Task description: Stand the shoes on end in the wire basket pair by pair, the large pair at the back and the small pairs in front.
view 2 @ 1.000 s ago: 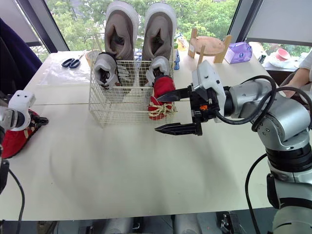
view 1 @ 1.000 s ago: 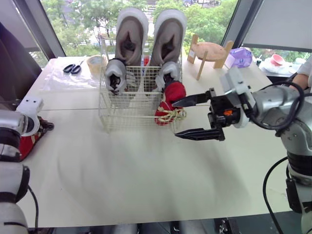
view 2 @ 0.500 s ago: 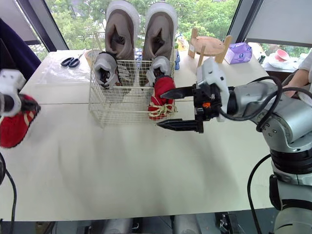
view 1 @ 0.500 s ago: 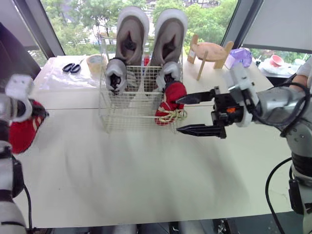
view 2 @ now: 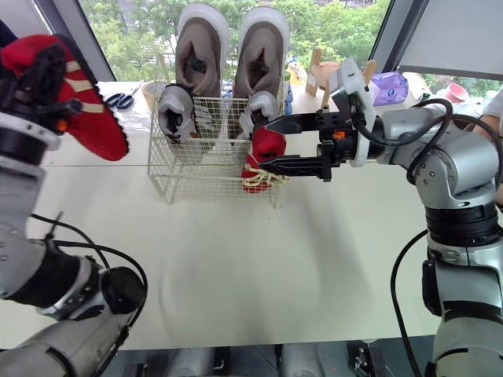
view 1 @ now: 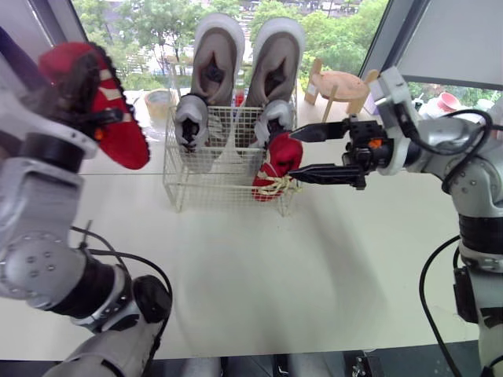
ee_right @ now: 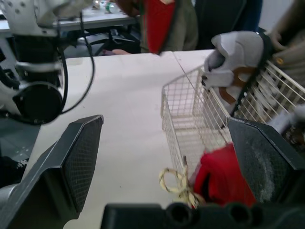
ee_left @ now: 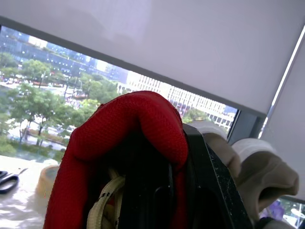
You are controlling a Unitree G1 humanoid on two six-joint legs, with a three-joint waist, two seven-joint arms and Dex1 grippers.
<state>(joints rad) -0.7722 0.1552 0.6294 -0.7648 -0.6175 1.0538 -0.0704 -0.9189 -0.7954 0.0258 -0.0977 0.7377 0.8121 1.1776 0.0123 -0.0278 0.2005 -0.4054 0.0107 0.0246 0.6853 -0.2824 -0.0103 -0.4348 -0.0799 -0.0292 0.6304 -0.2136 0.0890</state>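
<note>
The wire basket (view 1: 206, 185) stands at mid-table. Two large taupe shoes (view 1: 215, 56) stand on end at its back, with a small grey pair (view 1: 189, 119) in front of them. One small red shoe (view 1: 278, 159) stands in the basket's front right corner, its laces hanging out. My right gripper (view 1: 293, 155) is open, its two fingers on either side of that shoe's right flank at the basket's corner. High on the left, my left gripper (view 1: 77, 82) is shut on the second red shoe (view 1: 110, 118), held in the air well above the table. In the left wrist view the red shoe (ee_left: 128, 138) wraps around the black fingers.
Scissors (view 2: 119, 100) and a tape roll (view 1: 156, 100) lie behind the basket on the left. A wooden stand (view 1: 342, 82), a purple tissue pack (view 2: 385, 82) and a pink bowl (view 1: 446, 98) sit at the back right. Bare table lies in front of the basket.
My left arm has lifted the red shoe from the table's left edge high into the air. The right gripper, still open, has risen and shifted a little toward the back.
</note>
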